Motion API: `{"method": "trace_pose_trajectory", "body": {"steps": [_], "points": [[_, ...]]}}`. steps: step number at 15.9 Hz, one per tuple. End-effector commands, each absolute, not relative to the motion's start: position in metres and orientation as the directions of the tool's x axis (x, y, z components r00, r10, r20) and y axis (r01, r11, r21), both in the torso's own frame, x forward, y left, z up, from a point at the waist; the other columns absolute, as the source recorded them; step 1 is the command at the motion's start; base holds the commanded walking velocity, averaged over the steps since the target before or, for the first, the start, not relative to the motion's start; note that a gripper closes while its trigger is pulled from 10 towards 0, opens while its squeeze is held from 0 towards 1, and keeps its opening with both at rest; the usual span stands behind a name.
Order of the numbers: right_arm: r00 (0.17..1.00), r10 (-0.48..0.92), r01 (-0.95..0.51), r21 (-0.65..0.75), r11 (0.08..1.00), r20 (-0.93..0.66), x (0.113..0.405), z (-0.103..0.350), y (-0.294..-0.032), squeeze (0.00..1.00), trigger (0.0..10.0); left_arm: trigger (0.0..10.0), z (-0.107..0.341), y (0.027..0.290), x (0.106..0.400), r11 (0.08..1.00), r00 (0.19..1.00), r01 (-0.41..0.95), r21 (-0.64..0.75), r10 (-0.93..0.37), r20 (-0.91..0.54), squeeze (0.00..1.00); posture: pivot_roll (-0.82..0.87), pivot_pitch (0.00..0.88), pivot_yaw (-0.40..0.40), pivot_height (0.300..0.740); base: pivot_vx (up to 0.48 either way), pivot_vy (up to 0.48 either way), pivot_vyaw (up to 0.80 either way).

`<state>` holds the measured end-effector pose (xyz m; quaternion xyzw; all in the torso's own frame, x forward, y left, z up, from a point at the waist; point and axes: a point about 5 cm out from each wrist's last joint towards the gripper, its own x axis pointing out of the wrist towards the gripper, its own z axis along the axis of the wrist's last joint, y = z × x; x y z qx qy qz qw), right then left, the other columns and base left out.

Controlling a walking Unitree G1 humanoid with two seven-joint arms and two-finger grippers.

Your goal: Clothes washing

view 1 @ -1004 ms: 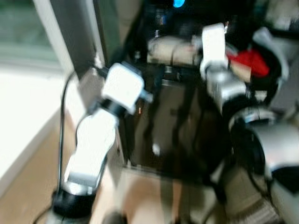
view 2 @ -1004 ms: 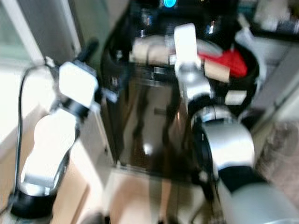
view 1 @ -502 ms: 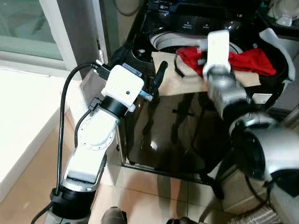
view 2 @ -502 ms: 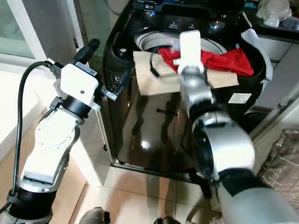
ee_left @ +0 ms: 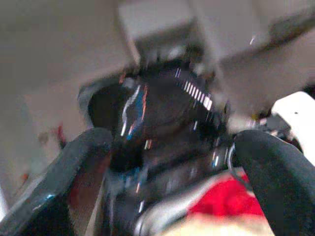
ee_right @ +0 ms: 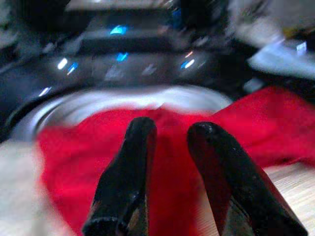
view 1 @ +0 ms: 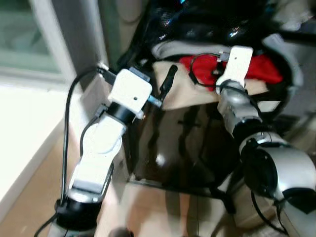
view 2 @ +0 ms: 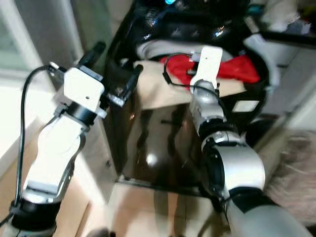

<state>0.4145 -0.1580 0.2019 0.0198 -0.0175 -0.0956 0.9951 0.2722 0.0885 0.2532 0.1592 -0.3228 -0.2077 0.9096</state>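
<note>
Red garment [view 1: 259,69] lies over the washing machine's [view 2: 163,138] open top, draped across a beige cloth [view 1: 185,91] at the front rim, long axis running side to side. Right claw [ee_right: 170,162] is nearer, hovering directly over the red w/ fingers narrowly apart, holding nothing; left claw [ee_left: 157,162] is wide open, off the machine's left front corner. Vs 0.5 s ago: right wrist has tilted, view has blurred and shifted, clothes unmoved.

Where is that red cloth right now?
The red cloth lies across the open top of the black washing machine, on a beige cloth, under the right gripper.
</note>
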Motion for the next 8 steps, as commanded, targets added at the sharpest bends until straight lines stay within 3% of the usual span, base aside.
{"method": "trace_pose_trajectory", "body": {"steps": [1,6,8], "points": [[0.971,-0.234,0.23,0.069,0.971,0.052,0.415,0.208,-0.17,0.0,10.0,10.0,0.258,0.082,0.268,0.851,0.671,0.292,0.437,-0.508,0.54,0.07,0.08,0.01,-0.022,0.731,0.465,0.0,0.0],[0.99,-0.142,0.142,0.029,0.989,0.006,0.415,0.199,-0.153,0.0,10.0,10.0,0.254,0.079,0.27,0.843,0.676,0.295,0.45,-0.517,0.525,0.04,0.08,0.0,-0.034,0.731,0.452,0.052,0.0],[0.994,-0.079,0.08,0.015,0.997,-0.073,0.418,0.2,-0.142,0.0,10.0,10.0,0.256,0.08,0.27,0.853,0.677,0.283,0.439,-0.502,0.538,0.0,0.09,0.0,-0.038,0.731,0.0,0.0,0.0]]}}
